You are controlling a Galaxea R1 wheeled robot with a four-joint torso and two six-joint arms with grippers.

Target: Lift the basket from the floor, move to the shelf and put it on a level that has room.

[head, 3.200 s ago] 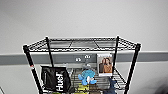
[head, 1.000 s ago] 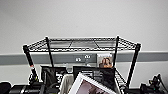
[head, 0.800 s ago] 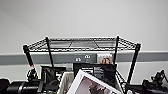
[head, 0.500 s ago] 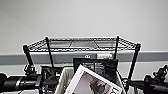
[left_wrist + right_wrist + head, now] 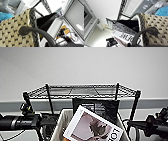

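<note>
Woven basket raised before shelf; both arms' jaws: holding its handles.

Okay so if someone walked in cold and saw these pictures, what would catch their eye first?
Probably the basket, raised in front of the camera between the two arms and stuffed with a big white book or magazine tilted on its corner, a dark one behind it. Just beyond stands the shelf, its top wire level bare against a plain pale wall.
</note>
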